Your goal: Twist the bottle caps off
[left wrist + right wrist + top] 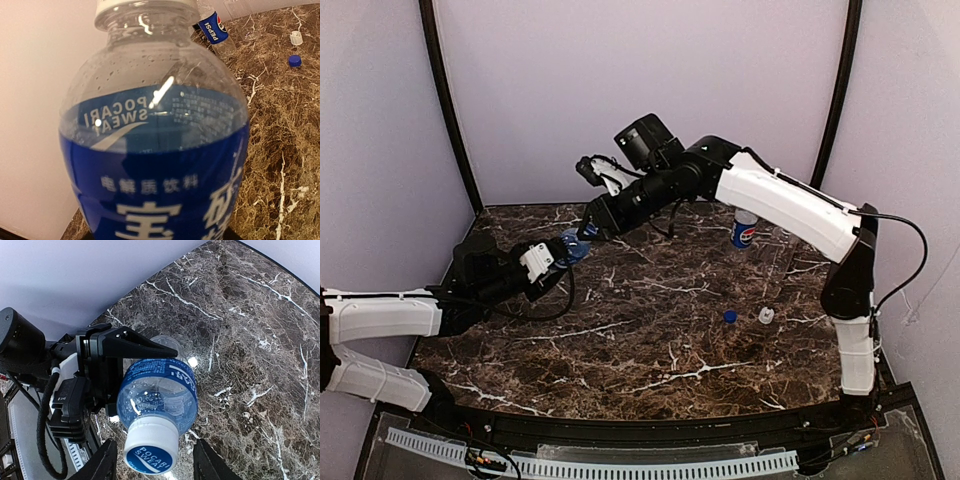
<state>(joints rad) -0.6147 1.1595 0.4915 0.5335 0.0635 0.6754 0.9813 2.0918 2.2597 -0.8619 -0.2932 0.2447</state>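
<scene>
Left end effector (pixel 560 253) clamps the body of the Pocari Sweat bottle (pixel 157 390) at the desk's (pixel 650 350) 10 o'clock. Right end effector (pixel 155 447) stands partly spread, its fingers (pixel 106 462) at 9 and 3 o'clock of the bottle's white cap (pixel 150 450), with a narrow gap on each side. Blue cap (pixel 729 316) and loose white cap (pixel 766 315) lie at 3 o'clock, and the Pepsi bottle (pixel 744 232) stands at 2 o'clock.

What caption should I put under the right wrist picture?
The left gripper holds the Pocari Sweat bottle, its white cap between the right gripper's open jaws.
</scene>
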